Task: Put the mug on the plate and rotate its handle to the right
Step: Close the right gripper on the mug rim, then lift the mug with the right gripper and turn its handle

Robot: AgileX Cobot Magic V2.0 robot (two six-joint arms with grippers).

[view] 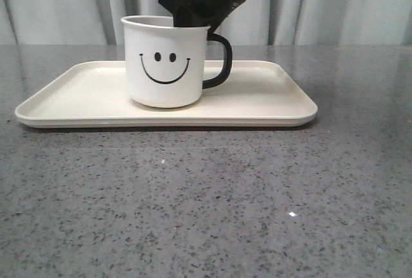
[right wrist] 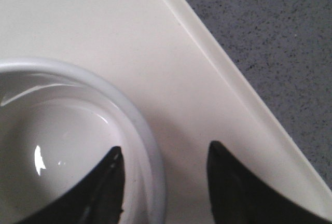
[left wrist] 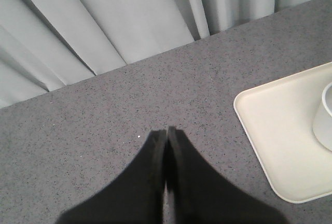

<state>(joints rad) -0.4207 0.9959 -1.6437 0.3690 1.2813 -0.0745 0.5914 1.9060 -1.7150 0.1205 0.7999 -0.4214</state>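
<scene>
I see no brand, label or readable writing anywhere; the only marking is the black smiley face printed on the side of the mug (view: 166,62), turned toward my front camera. The mug is white and cylindrical, standing upright on the plate (view: 77,91), somewhat left of the plate's middle. Its handle (view: 219,61) is a glossy black loop, and it points to the right in the front view. The plate is a wide cream tray with rounded corners and a low raised rim, lying flat on the speckled grey desk (view: 206,201).

My right gripper (right wrist: 166,182) hangs over the mug's rim on the handle side. Its jaws are spread apart: one finger sits inside the mug, the other outside over the bare plate, with the mug wall between them. I cannot tell from the wrist view whether the inner finger touches the wall; the outer one stands clear of it, so nothing is clamped. In the front view the arm's black body covers the back of the rim.

My left gripper (left wrist: 166,133) has its fingers pressed together with nothing between them, held over bare desk beside the plate's corner, well apart from the mug. Pale grey curtains (view: 64,4) hang behind the desk.
</scene>
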